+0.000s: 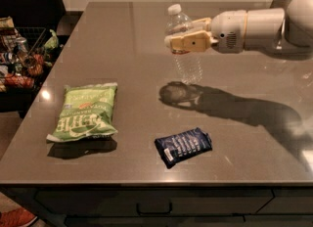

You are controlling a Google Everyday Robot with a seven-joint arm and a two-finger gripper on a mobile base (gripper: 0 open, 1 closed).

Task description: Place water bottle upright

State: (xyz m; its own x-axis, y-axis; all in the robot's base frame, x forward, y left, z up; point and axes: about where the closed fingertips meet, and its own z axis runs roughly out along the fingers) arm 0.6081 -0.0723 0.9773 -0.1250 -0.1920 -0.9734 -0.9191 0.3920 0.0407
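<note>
grey worktop (122,40), a green chip bag (85,113) and a dark blue packet (183,145) near the front; behind them the tool (178,42) clamps the water bottle (188,67) mid-body, nearly upright, cap up, above the surface.

White arm (264,23) stretched level from the right, gripper (177,41) in mid-air, fingers (191,40) clasping the water bottle (188,68).

Kitchen-like room: grey counter (122,40) with drawers (154,205), snack basket (22,67) left; gripper (180,36) holds water bottle (188,67) above counter.
</note>
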